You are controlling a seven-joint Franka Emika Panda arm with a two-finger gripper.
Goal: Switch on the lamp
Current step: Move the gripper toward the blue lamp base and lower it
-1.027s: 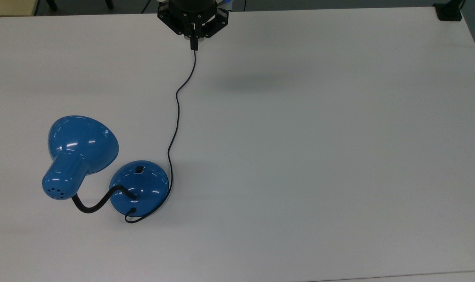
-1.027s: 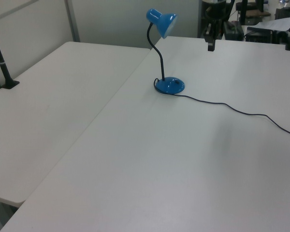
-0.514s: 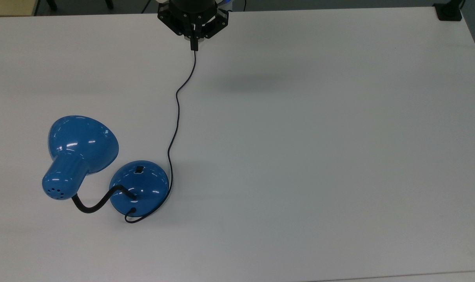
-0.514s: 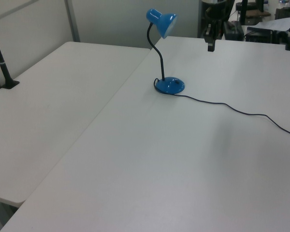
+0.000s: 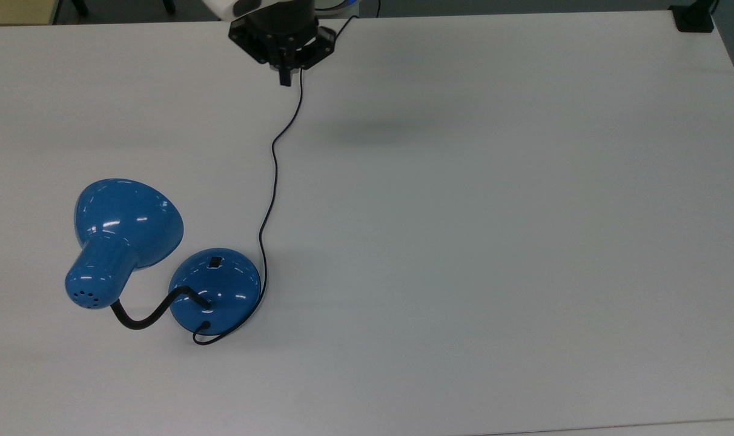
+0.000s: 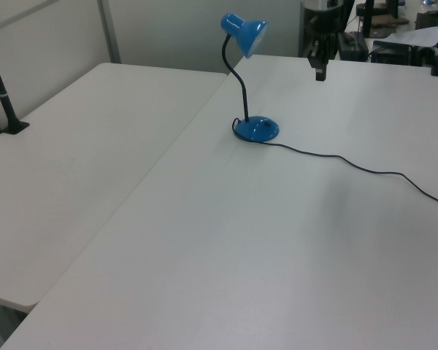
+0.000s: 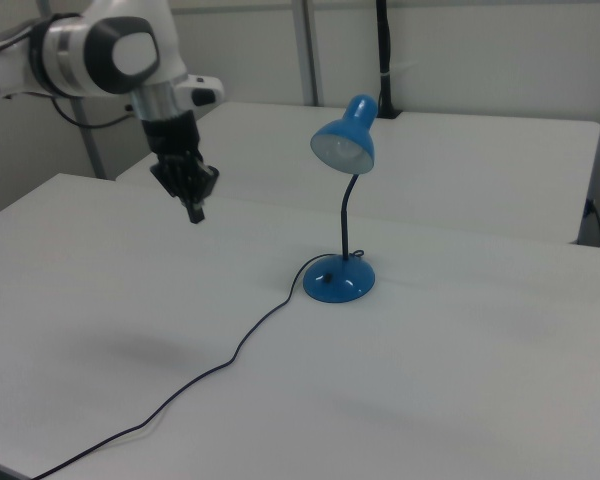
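Note:
The blue lamp stands on the white table. Its bell shade leans over the top view's left side on a black bendy neck. The round base carries a small black switch on its dome. A thin black cord runs from the base toward the table's far edge. The same lamp stands upright in both side views, its shade unlit. My gripper hangs in the air near the far edge, well away from the base, fingers together and holding nothing.
A black clamp mount sits at the table's far right corner in the top view. A second white table adjoins beyond the lamp, with a black post on it. The cord trails off the table's edge.
My gripper has shifted a little toward the top view's left and turned slightly. The lamp and cord have not moved.

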